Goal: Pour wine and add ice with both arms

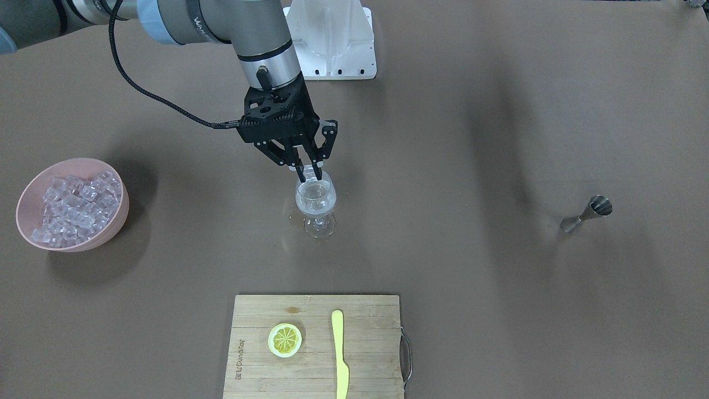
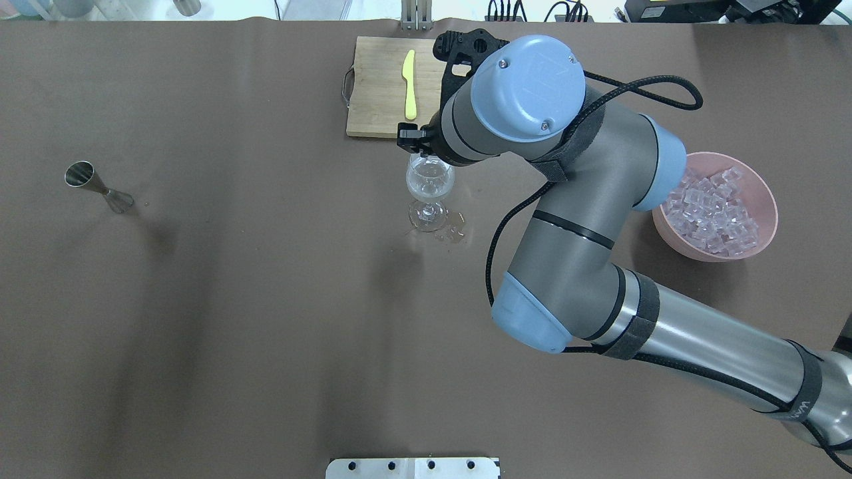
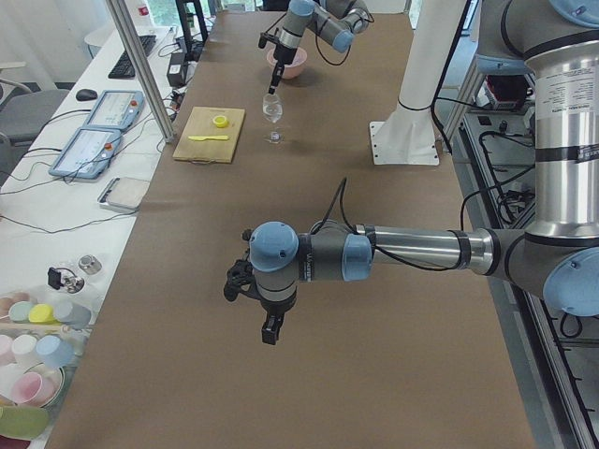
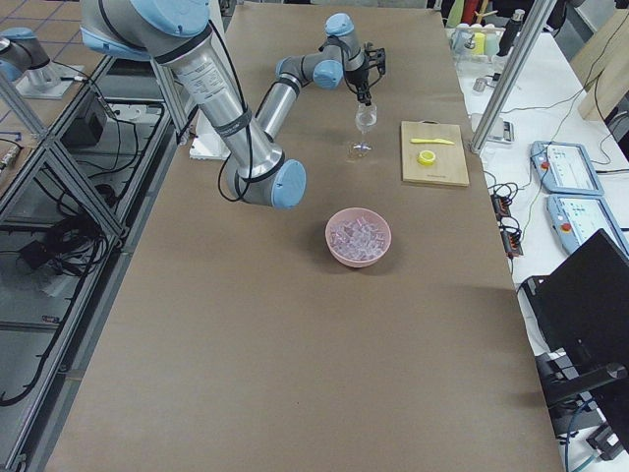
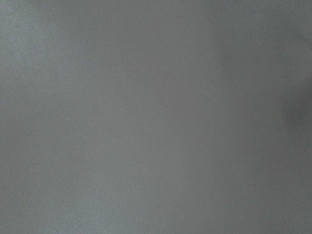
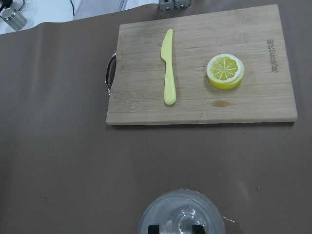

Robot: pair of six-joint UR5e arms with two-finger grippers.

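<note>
at the near edge of the worktop, midway along, sits the white base bracket (image 2: 413, 468). off toward the worktop's left end, the left arm (image 3: 402, 248) stretches out level and the left gripper (image 3: 270, 331) hangs above bare brown surface; it shows only from the side, so i cannot tell if its fingers are spread or pressed together, and its own wrist view shows nothing but plain surface.

the right arm (image 2: 572, 253) comes in from the near right corner and bends toward the middle. near the right edge is a pink bowl (image 1: 119, 219) heaped with ice (image 1: 75, 208), well apart from the right gripper (image 1: 309, 176). toward the left end, a steel jigger (image 2: 98, 187) sits alone.

in the middle of the worktop stands a wine glass (image 1: 316, 202), upright, with clear wet patches (image 2: 454, 231) on the surface just beside its foot. the right gripper points down right over the glass, fingertips at the rim, set a narrow gap apart and pinching what looks like one clear ice cube (image 1: 311, 169) above the mouth. whether wine stands in the glass i cannot tell.

at the far edge lies a wooden cutting board (image 6: 253, 102), with a yellow knife (image 6: 168, 68) and a lemon slice (image 6: 225, 71) side by side on it, apart.
</note>
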